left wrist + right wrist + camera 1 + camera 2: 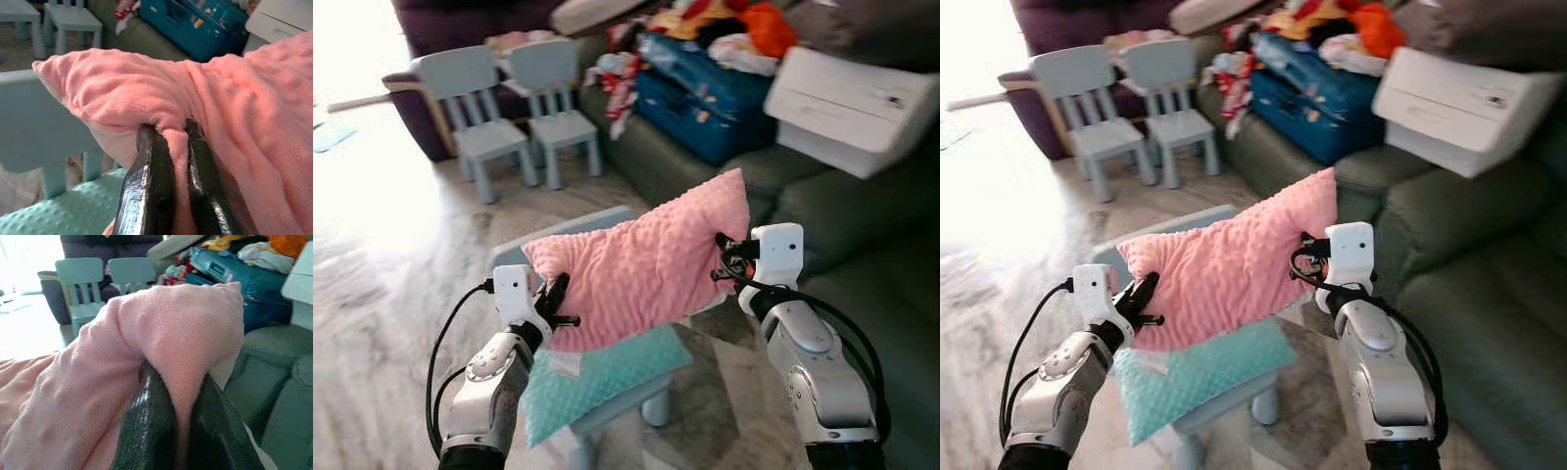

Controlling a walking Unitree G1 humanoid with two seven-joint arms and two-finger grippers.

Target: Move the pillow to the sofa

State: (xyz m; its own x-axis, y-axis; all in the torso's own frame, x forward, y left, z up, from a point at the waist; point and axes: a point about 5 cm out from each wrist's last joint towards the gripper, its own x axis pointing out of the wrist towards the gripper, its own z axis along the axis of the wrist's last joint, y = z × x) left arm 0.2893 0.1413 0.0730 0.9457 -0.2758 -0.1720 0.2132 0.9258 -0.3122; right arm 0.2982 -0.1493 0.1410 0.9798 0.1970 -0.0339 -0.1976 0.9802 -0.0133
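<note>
Pink pillow (646,264) hangs in the air above a teal cushion (602,377), beside the green sofa (842,211), pinched at opposite ends by the left gripper (556,299) and right gripper (724,257).

Both grippers, left (1148,294) and right (1304,257), clamp the pink pillow (1224,266) above a teal cushion (1197,377).

2 pillows (646,269), 3 small chairs (475,108), 1 sofa (862,245), 2 tools (555,299)
</note>
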